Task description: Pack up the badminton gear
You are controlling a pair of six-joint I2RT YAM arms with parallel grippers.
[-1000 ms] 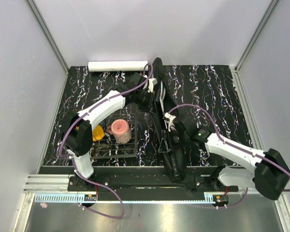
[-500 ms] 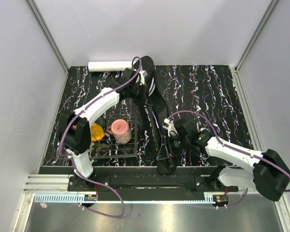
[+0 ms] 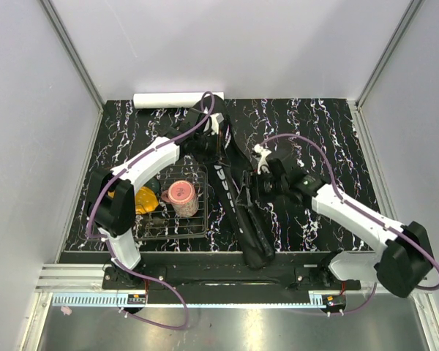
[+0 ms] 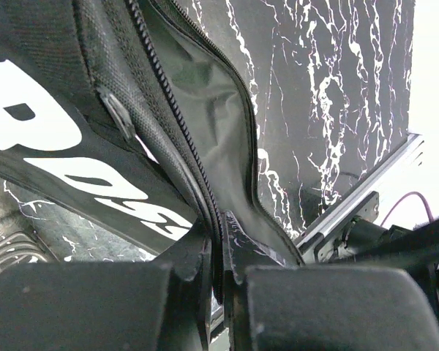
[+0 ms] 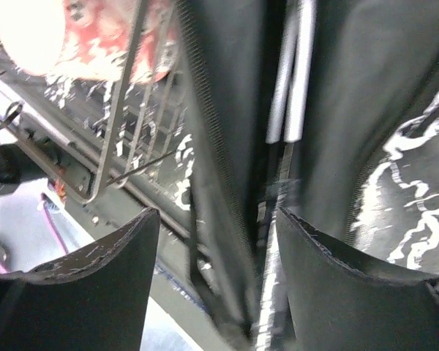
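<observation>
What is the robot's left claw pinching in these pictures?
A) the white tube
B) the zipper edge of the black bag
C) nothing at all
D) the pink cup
B: in the left wrist view, the left claw is closed tight on the zipper edge of the black bag.

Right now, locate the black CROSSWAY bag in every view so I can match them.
Top external: the CROSSWAY bag runs diagonally down the centre, far edge to near edge.
Left wrist: fills the left and centre, white lettering lower left, zipper open.
Right wrist: dark fabric and zipper across centre and right.
Shared landmark: the white-veined black tabletop.
</observation>
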